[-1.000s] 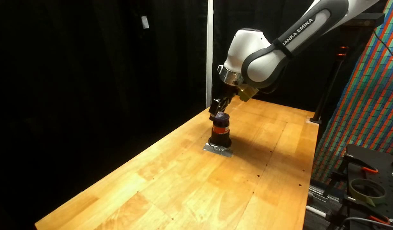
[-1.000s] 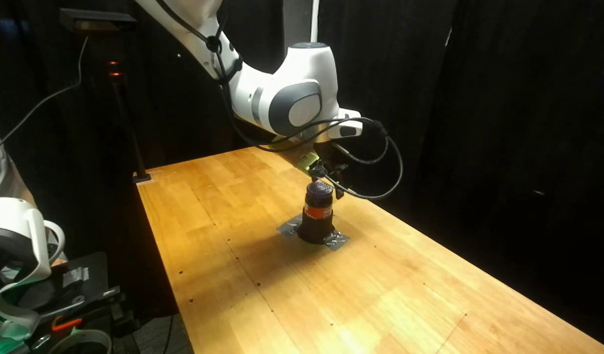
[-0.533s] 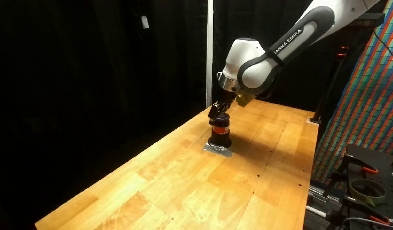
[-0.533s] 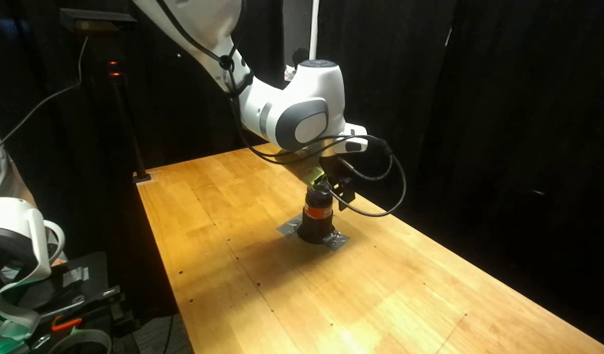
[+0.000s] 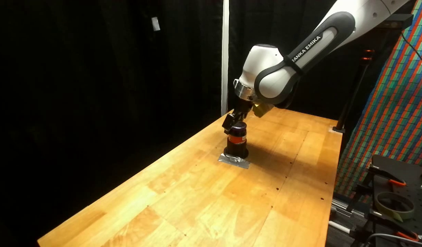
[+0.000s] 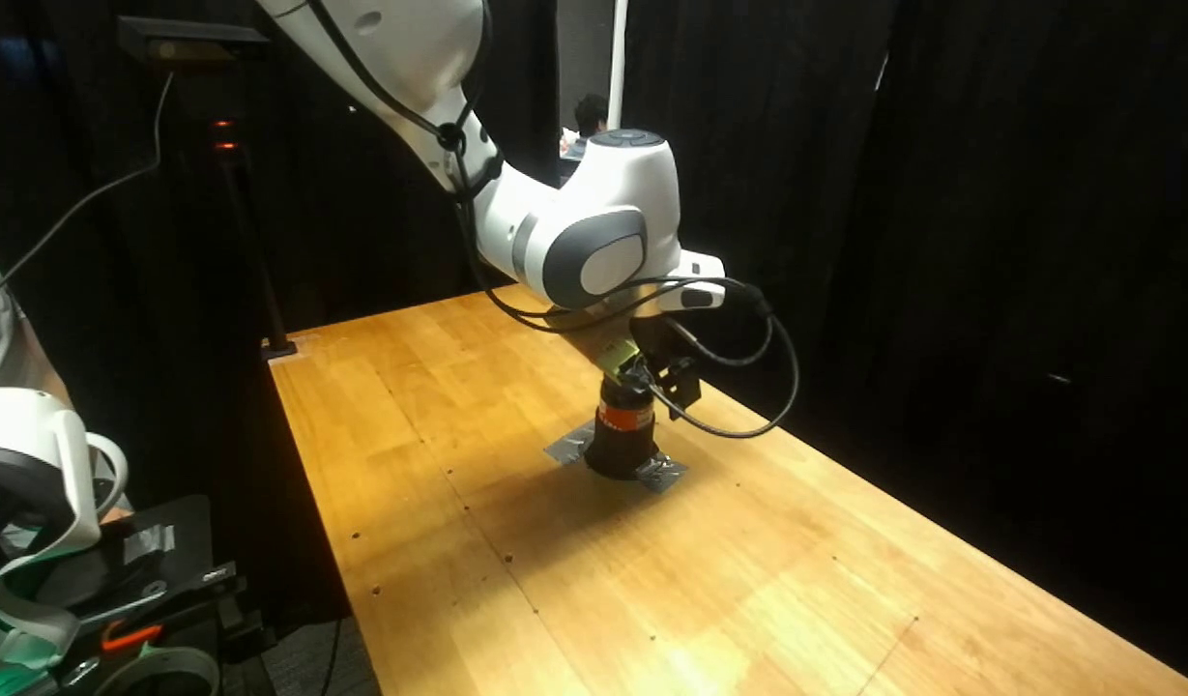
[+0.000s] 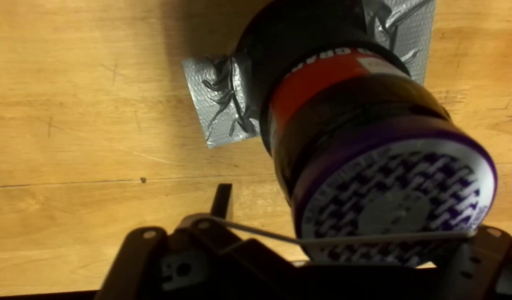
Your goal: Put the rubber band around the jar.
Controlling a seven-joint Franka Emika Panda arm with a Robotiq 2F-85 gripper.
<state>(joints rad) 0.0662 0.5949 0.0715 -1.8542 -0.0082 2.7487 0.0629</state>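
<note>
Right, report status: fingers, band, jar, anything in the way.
Fingers open, rubber band stretched between them. Jar upright, band not around it yet. Band bends near edge of lid, possibly catching.

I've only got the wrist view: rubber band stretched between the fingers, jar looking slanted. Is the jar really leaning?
Observer: No, the jar stands upright in both exterior views.
Operator: Good. And how low am I?
Observer: In an exterior view, the gripper reaches down to about the level of the lid, well above the table.
Operator: Anything hanging loose nearby?
Observer: Yes, a black cable hangs in a loop beside the jar in an exterior view; how close it comes, I can't tell.
</note>
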